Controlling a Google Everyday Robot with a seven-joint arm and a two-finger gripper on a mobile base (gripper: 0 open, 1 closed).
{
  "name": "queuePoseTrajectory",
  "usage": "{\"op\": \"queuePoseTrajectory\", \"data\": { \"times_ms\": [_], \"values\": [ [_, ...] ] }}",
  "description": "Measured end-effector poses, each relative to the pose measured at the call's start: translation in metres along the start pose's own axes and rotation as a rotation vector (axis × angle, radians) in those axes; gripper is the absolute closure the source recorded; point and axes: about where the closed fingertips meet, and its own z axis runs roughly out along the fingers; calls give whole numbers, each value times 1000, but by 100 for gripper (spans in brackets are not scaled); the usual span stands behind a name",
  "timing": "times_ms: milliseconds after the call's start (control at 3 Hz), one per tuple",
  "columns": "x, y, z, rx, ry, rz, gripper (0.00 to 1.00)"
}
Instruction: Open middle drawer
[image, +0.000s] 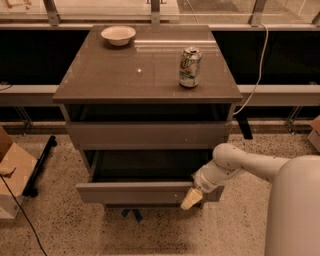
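The middle drawer (135, 192) is a grey-brown handleless drawer, pulled partway out of the cabinet, with its dark inside (145, 165) showing. Above it a plain drawer front (147, 135) sits flush in the cabinet. My gripper (192, 197), on the white arm (250, 165) that comes in from the right, is at the right end of the pulled-out drawer's front panel, touching its upper edge. Its cream tip hangs over the front face.
A green and white can (190, 66) and a white bowl (118, 35) stand on the cabinet top (125, 75). A cardboard box (12, 172) and a black bar (40, 165) lie on the speckled floor at the left. A cable (257, 65) hangs at the right.
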Motion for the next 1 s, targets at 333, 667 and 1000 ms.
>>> {"op": "queuePoseTrajectory", "data": {
  "times_ms": [333, 667, 1000],
  "values": [
    [1, 1, -3, -3, 4, 3, 48],
    [0, 2, -4, -3, 4, 3, 51],
    [32, 58, -10, -68, 16, 117, 20]
  ]
}}
